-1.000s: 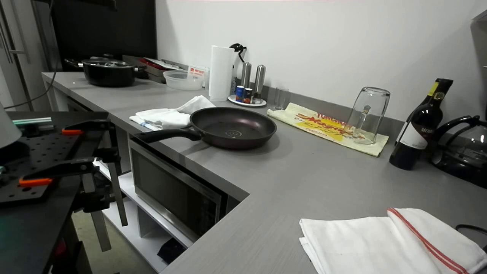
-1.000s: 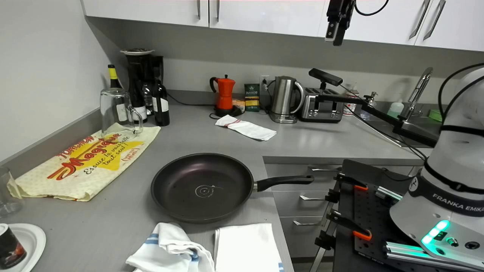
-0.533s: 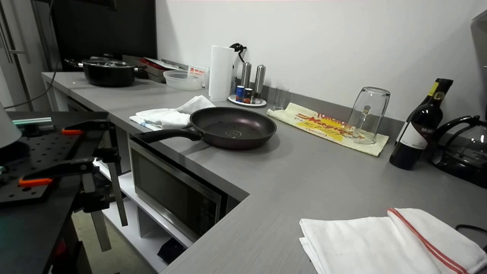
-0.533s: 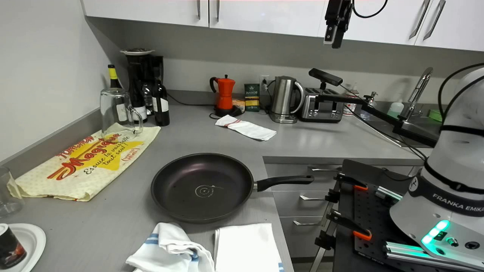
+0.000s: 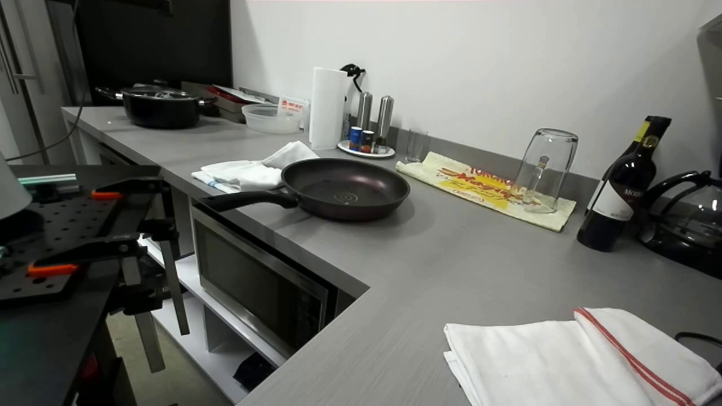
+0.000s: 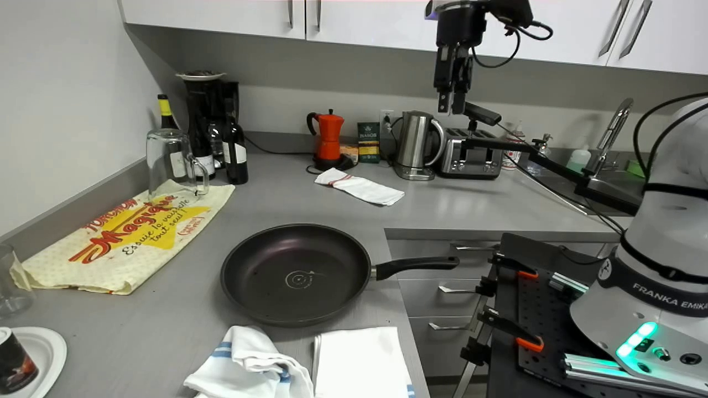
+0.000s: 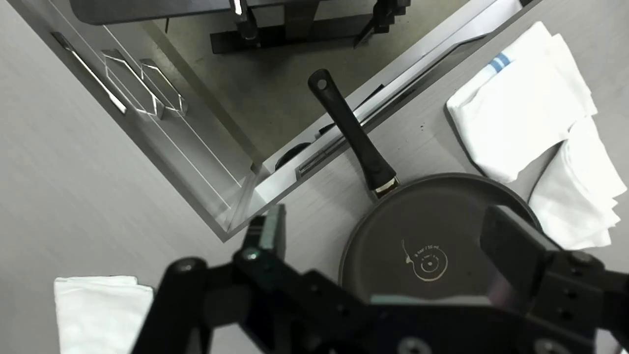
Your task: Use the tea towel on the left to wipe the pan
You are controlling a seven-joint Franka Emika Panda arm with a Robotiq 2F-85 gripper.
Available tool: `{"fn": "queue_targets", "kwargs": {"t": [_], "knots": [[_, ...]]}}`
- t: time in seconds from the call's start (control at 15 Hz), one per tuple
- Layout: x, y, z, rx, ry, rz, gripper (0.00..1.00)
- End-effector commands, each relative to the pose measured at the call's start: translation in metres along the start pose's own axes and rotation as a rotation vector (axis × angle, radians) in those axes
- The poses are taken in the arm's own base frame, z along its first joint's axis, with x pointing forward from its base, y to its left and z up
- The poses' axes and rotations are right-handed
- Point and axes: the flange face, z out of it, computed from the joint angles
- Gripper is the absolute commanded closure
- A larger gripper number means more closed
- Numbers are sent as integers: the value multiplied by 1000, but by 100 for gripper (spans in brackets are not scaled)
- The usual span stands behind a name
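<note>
**Tool [image 7: 388, 231] spread wide, pointing down**

Only the wrist view shows the full gap; in an exterior view the arm [image 6: 658, 237] holds it high. The pan [image 7: 422, 241] lies near the worktop's [image 7: 73, 196] inner corner, handle [image 7: 355, 132] crossing the edge, blue-striped towels [image 7: 526, 103] beside it.

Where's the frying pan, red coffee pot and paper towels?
Frying pan [image 6: 296, 271]: in an exterior view, inside bottom.
Red coffee pot [image 6: 330, 137]: in an exterior view, red body.
Paper towels [image 5: 328, 109]: in an exterior view, roll's side.

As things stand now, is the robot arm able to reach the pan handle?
Probably yes, after lowering: the tool hangs open, higher up, and the pan handle juts past the counter with nothing seen covering it.
</note>
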Motion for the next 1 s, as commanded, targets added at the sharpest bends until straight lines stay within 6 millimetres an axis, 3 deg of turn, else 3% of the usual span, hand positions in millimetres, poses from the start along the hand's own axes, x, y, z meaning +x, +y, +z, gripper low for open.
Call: {"fn": "queue_targets", "kwargs": {"t": [0.0,0.33,0.53,0.93], "knots": [[34,-39,37,-14,-48,-75,0],[61,-88,96,-55,-110,-119,0],[75,-116,131,-71,-132,-60,0],[98,-198,166,-37,-123,-19,0]]}}
